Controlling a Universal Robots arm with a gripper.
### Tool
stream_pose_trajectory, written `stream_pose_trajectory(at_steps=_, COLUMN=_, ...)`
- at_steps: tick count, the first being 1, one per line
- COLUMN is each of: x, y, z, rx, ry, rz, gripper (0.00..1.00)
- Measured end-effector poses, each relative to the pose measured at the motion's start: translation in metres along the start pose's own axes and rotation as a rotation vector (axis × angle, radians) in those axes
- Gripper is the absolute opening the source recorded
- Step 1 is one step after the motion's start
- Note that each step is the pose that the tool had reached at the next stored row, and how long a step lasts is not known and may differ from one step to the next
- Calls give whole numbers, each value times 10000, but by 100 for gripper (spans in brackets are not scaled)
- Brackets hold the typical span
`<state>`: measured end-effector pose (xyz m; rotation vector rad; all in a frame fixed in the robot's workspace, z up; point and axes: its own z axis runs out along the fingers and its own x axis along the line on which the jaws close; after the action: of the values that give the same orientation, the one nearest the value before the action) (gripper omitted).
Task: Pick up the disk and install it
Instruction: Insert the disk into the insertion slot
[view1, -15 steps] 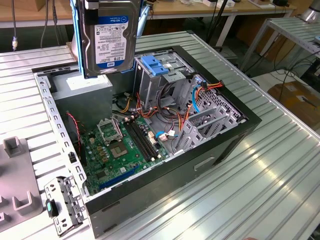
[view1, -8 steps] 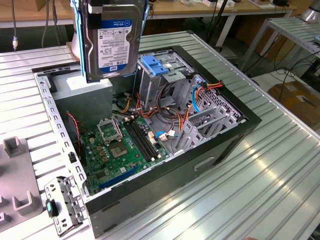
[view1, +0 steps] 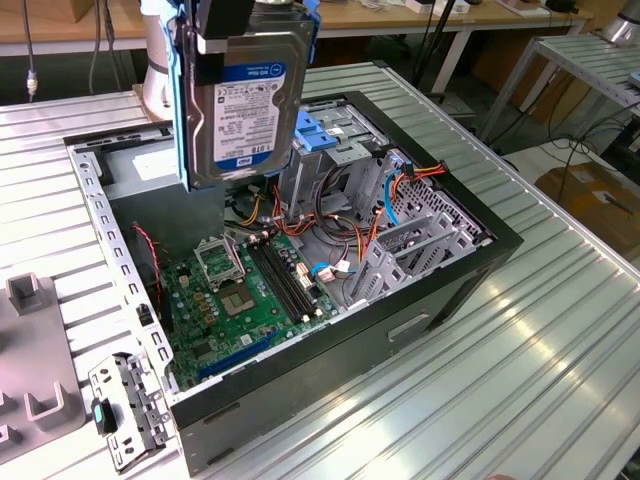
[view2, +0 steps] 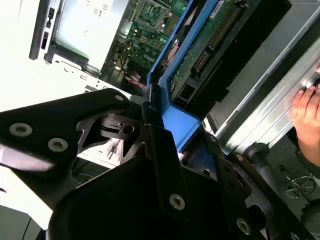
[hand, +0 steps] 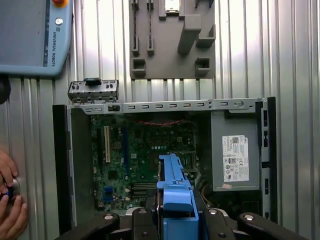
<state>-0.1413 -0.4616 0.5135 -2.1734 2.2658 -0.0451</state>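
Observation:
The disk (view1: 238, 105) hangs upright over the open computer case (view1: 420, 310), above its back left part in the exterior view. Its white label with a blue band faces the camera, and blue rails run down its sides. My gripper (view1: 225, 28) is shut on its top end. In the second wrist view the black fingers (view2: 160, 150) clamp the blue rail of the disk (view2: 182, 117), with the disk's circuit board side showing. In the first wrist view the disk (hand: 174, 187) points down toward the green motherboard (hand: 140, 150) from my gripper (hand: 175, 222).
A metal drive cage with a blue top (view1: 335, 145) stands inside the case beside the disk. The power supply (hand: 235, 157) fills one corner. A grey fixture (hand: 170, 40) and a teach pendant (hand: 30, 35) lie on the ribbed table. A person's hand (hand: 9, 200) rests near the case.

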Motion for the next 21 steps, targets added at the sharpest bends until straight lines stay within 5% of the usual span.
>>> stream_pose_trajectory(at_steps=7, x=93, y=-77, z=4, rx=-3, ry=0, rz=1, gripper=37)
stream_pose_trajectory(at_steps=21, x=74, y=-709, z=17, rx=-55, ry=3, rz=0, gripper=37)
